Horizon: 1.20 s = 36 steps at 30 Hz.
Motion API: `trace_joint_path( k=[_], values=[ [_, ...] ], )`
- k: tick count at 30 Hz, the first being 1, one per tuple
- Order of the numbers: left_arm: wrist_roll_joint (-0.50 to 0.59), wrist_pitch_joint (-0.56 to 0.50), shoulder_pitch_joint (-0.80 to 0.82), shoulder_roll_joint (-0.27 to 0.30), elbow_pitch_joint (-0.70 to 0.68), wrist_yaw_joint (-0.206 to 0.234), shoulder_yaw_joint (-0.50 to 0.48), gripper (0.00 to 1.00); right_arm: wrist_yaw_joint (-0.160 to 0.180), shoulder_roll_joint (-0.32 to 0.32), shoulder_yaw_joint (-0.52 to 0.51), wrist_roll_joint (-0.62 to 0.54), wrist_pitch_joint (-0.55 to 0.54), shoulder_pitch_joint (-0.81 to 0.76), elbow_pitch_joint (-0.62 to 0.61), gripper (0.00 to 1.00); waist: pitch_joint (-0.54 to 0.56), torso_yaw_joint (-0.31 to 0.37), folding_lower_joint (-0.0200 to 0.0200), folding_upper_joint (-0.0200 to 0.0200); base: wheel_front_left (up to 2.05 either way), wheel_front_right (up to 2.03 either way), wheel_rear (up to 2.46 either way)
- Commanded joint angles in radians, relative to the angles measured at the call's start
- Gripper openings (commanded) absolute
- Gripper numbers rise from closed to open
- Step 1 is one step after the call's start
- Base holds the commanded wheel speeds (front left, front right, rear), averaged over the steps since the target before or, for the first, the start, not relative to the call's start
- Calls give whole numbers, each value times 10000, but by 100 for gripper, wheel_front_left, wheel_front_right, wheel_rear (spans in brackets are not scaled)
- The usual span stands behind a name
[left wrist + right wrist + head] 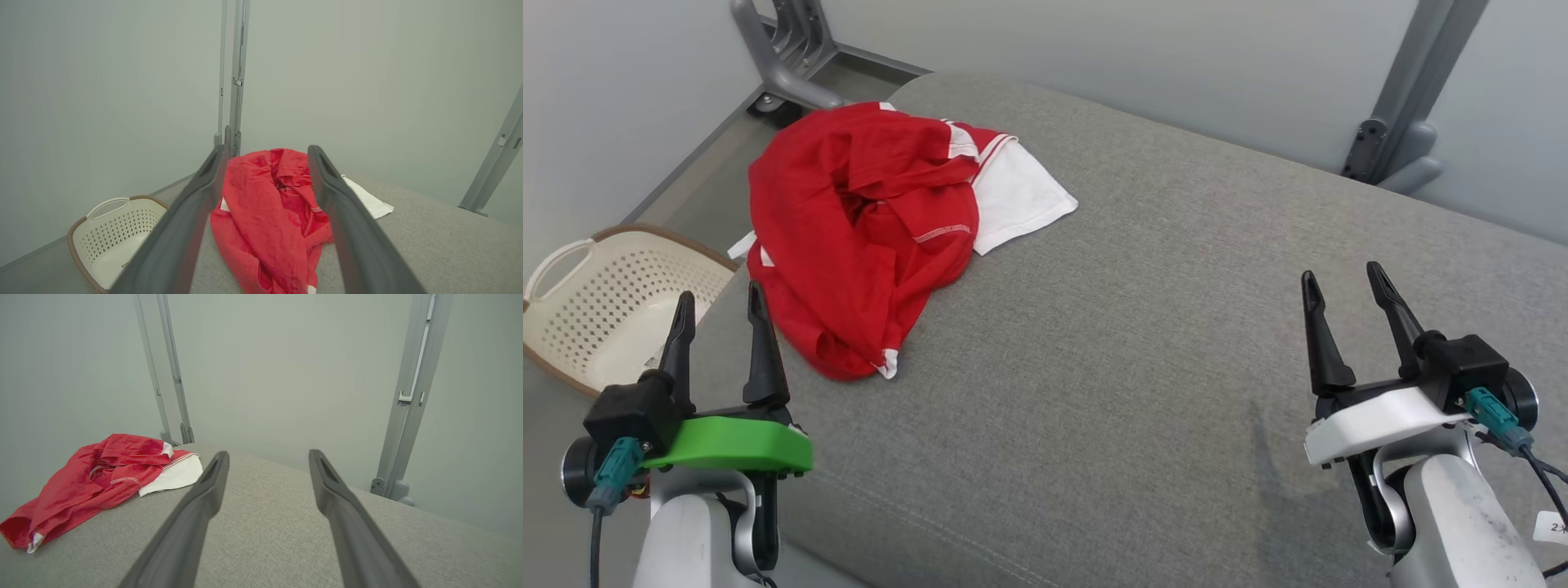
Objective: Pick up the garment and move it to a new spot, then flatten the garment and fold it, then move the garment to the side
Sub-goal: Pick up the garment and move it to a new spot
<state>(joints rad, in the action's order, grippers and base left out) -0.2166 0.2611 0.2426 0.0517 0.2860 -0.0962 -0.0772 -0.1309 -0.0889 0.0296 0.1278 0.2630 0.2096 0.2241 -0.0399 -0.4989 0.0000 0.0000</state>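
Observation:
A crumpled red garment [866,229] with white sleeves and trim lies in a heap at the far left corner of the grey padded surface [1160,327]. It also shows in the left wrist view as the red garment [265,216] and in the right wrist view as the garment [94,482] at the left. My left gripper [721,306] stands open at the lower left, just short of the heap's near edge, nothing between its fingers. Over the surface's near right part, my right gripper [1342,282] is open and empty, far from the cloth.
A cream perforated laundry basket [613,302] sits on the floor left of the surface, close to my left gripper. Grey metal frame legs [784,57] stand behind the garment, another frame post [1405,122] at the back right. Pale walls close in behind.

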Motion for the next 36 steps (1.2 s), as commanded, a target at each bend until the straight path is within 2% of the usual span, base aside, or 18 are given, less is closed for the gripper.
trace_joint_path(
  k=[1,19,27,31,36],
  values=[
    [-41,27,-65,-9,-77,-37,-60,100,3,-62,23,55,52,130,74,100,-215,-384,0,0,0,0,0],
    [-91,27,-191,-14,-214,80,15,100,3,-113,65,110,53,192,183,100,-229,-387,0,0,0,0,0],
    [62,27,487,-14,156,-25,375,100,3,-252,13,0,52,269,26,100,-592,-401,0,0,0,0,0],
    [335,27,1294,118,979,-62,545,100,1,-412,212,-101,48,523,-112,100,-1185,-50,0,0,0,0,0],
    [472,26,2645,354,2706,-52,576,100,3,-657,513,-200,-114,955,-329,100,-2103,616,0,0,0,0,0]
  ],
)
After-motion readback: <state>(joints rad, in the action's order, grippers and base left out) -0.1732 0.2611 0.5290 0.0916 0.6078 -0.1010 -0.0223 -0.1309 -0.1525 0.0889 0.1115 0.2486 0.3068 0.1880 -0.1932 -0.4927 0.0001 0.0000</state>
